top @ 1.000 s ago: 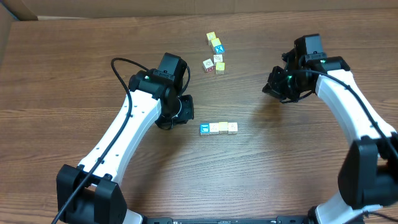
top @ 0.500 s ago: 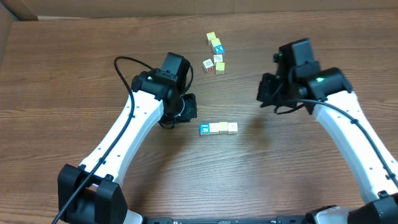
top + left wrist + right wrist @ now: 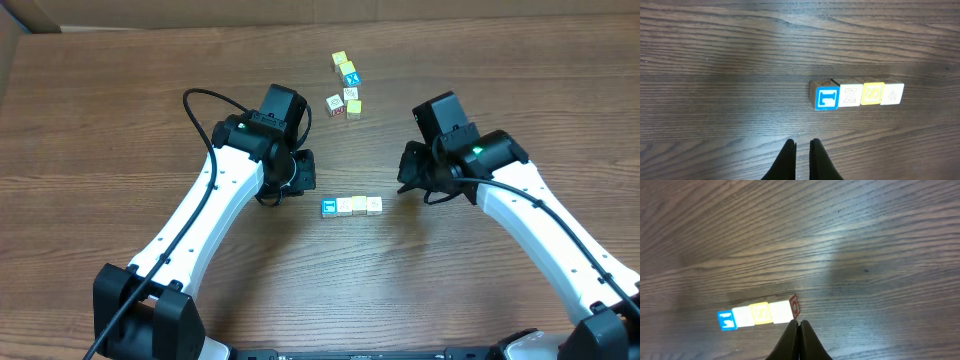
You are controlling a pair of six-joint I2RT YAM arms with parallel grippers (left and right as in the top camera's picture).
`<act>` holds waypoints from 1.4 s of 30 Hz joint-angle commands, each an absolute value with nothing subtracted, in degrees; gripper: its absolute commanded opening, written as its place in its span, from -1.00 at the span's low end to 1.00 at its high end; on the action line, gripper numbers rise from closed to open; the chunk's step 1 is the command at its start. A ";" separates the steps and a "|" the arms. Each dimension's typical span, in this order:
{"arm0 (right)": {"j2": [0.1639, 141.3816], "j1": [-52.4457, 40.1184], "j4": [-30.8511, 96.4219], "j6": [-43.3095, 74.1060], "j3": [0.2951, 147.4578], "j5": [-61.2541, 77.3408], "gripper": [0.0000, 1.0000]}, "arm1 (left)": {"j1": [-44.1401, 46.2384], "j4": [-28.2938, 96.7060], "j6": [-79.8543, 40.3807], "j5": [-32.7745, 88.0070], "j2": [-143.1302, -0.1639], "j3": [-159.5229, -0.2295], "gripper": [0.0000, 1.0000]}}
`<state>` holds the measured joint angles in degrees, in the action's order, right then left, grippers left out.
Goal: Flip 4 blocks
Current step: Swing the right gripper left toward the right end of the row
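Right hand (image 3: 799, 326) closed | row of blocks (image 3: 760, 314) just ahead of fingertips

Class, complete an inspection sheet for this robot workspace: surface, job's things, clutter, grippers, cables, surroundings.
Surface: dark wood-grain table.
Job's things: row of four blocks, touching side by side; blue-faced block at one end.
Clutter: loose cubes clustered at the far side, apart from the row.
Grippers: left gripper shut, empty, short of the row; right gripper shut, empty, tips close to the row's other end, contact unclear.
Cables: black cable looping off the left arm.
Surroundings: cardboard along the far edge.
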<state>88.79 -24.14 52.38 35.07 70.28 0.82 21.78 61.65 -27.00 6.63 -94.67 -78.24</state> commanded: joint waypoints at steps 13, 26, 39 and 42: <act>89.12 -24.27 39.05 36.27 59.46 -1.61 -0.92 | 22.22 59.42 -27.92 5.54 -95.35 -75.44 -0.92; 89.65 -24.27 32.10 39.68 54.11 -1.69 -0.92 | 22.20 51.16 -29.23 5.41 -95.35 -67.81 -0.92; 89.82 -24.27 29.63 43.57 51.00 -3.57 -0.92 | 22.20 45.89 -29.21 5.34 -95.35 -64.97 -0.90; 89.82 -24.27 29.85 43.57 50.96 -3.57 -0.92 | 22.20 45.17 -29.23 5.37 -95.35 -64.97 -0.90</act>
